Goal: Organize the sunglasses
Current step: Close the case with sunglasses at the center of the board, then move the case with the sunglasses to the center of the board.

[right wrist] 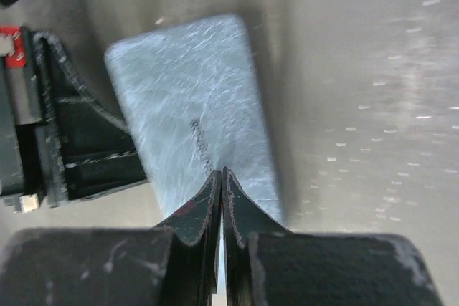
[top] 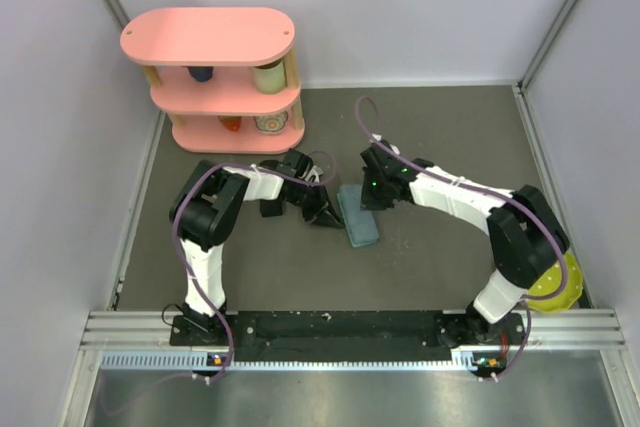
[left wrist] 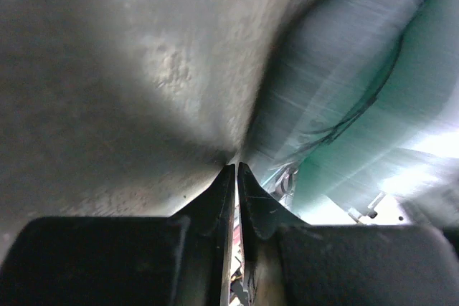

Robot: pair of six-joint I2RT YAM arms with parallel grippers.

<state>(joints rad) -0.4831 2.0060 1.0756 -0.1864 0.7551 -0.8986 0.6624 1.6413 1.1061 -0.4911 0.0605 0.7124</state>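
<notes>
No sunglasses show in any view. A grey-blue oblong case lies closed on the table between the two arms. My right gripper is shut with nothing between its fingers, and its tips are moving above the lid of the case. In the top view the right gripper is at the case's far end. My left gripper is shut to a thin slit, its tips low against the table by the case's side. The left gripper is also seen at the case's left edge.
A pink three-tier shelf holding cups stands at the back left. A yellow-green bowl sits at the right edge behind the right arm. Grey walls enclose the table on three sides.
</notes>
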